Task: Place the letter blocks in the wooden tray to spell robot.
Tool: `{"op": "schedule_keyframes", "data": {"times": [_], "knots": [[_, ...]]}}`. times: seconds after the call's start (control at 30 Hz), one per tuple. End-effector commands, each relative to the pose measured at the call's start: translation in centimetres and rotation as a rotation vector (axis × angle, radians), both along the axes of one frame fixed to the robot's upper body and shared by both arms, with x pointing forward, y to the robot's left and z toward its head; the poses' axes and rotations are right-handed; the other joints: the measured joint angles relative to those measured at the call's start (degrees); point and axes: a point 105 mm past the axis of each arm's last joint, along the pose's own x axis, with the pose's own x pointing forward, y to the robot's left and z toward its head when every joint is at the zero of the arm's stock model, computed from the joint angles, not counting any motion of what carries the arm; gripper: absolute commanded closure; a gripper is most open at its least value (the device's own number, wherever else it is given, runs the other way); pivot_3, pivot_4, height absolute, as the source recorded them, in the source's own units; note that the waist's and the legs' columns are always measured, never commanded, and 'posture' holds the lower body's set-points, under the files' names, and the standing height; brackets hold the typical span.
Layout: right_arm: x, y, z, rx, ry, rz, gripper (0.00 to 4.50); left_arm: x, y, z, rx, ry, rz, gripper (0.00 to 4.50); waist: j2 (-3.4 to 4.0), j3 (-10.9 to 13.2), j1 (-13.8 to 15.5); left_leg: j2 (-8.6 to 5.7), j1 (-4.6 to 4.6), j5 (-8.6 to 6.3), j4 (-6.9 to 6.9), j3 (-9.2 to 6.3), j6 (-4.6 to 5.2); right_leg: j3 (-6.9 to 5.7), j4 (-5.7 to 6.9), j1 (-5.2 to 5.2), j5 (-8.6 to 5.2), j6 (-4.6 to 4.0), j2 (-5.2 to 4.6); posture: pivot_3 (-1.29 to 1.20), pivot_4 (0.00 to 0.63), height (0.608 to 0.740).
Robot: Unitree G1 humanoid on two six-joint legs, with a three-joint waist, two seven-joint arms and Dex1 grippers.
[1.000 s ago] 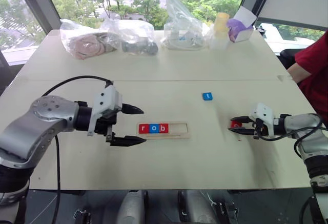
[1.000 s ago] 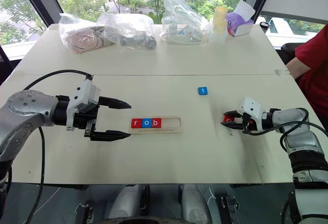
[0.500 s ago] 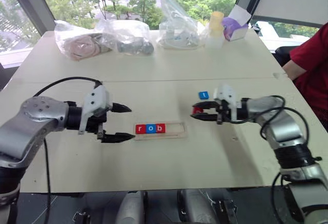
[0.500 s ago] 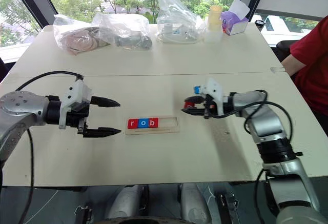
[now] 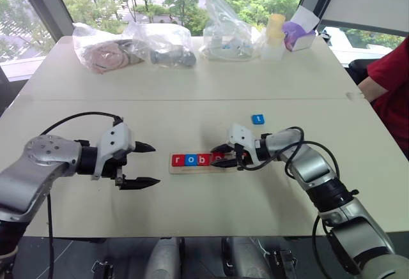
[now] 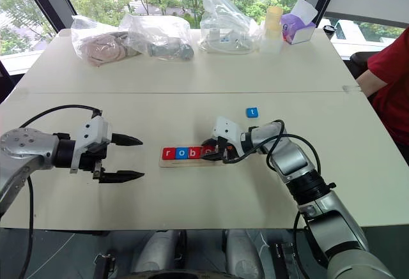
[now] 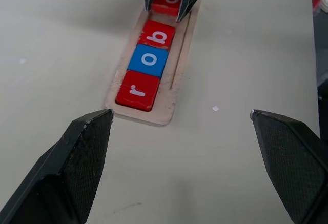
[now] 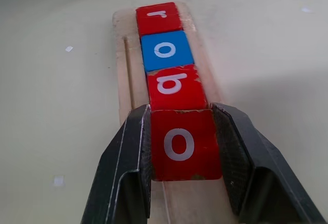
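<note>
The wooden tray [image 7: 180,44] lies mid-table with three letter blocks in a row: red r [image 5: 177,160], blue o [image 5: 189,160], red b [image 5: 200,159]. My right gripper [image 5: 217,157] is shut on a red o block [image 8: 182,144], which sits over the tray slot right against the b; its fingers [image 8: 128,167] clamp the block's two sides. Whether the block rests on the tray floor I cannot tell. A blue t block [image 5: 257,119] lies loose on the table beyond the tray. My left gripper [image 5: 156,163] stands open and empty, off the tray's r end.
Clear plastic bags [image 5: 160,46] with odds and ends, a yellow cup [image 5: 275,33] and a purple-and-white box [image 5: 299,31] line the table's far edge. A person's red sleeve [image 5: 390,84] is at the right edge.
My right gripper has carried the red o block leftwards from the table's right side to the tray, up against the b. My left gripper has drawn back slightly from the tray and sunk a little.
</note>
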Motion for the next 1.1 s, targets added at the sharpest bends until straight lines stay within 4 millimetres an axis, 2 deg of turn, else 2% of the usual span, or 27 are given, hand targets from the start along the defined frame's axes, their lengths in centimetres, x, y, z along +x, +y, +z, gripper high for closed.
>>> {"op": "schedule_keyframes", "data": {"times": [0.03, 0.43, 0.63, 0.67, 0.9, 1.1], "knots": [[0.2, 0.2, 0.6, 0.003, -0.034, 0.012, 3.32, 0.0, -0.1, 1.1, -0.008, -0.054, 0.0, 0.0, 0.0, 0.0, -0.01, 0.0, 0.0, 0.0, 0.0, 0.0, 0.0, 0.0, 0.0, 0.0, 0.0, 0.0, 0.0, 0.0, 0.15, 0.74], [0.4, 0.8, 0.1, 0.003, -0.039, 0.012, 3.32, 0.2, -0.5, 0.9, -0.008, -0.066, 0.005, 0.0, 0.0, 0.0, -0.07, 0.0, 0.01, 0.0, 0.0, 0.01, 0.0, -0.01, 0.02, -0.01, 0.01, 0.01, 0.05, 0.0, 0.15, 0.74], [0.8, 0.6, 0.6, 0.015, -0.063, -0.01, 0.21, 0.3, -0.3, 0.8, -0.001, -0.069, 0.01, 0.0, 0.0, 0.0, -0.08, 0.0, 0.01, 0.0, 0.0, 0.01, 0.0, -0.01, 0.02, 0.0, 0.01, 0.01, 0.05, 0.0, 0.15, 0.74], [0.9, 0.5, 0.8, 0.021, -0.069, -0.018, 0.06, 0.3, -0.3, 0.8, 0.0, -0.069, 0.011, 0.0, 0.0, 0.0, -0.08, 0.0, 0.01, 0.0, 0.0, 0.01, 0.0, -0.01, 0.02, 0.0, 0.0, 0.0, 0.05, 0.0, 0.15, 0.74], [1.0, -0.4, 3.0, 0.075, -0.098, -0.07, 0.06, 0.4, -0.3, 0.8, 0.0, -0.073, 0.011, 0.0, 0.0, 0.0, -0.07, 0.0, 0.01, 0.0, -0.01, 0.01, 0.0, -0.01, 0.02, 0.0, 0.01, 0.01, 0.05, 0.0, 0.15, 0.74], [0.1, -1.1, 2.6, 0.067, -0.099, -0.092, 0.06, 0.5, -0.5, 0.7, 0.0, -0.073, 0.004, 0.0, -0.01, -0.01, -0.01, 0.0, 0.01, 0.0, -0.01, 0.01, 0.0, -0.01, 0.01, 0.01, 0.0, 0.01, 0.04, 0.0, 0.15, 0.74]]}}
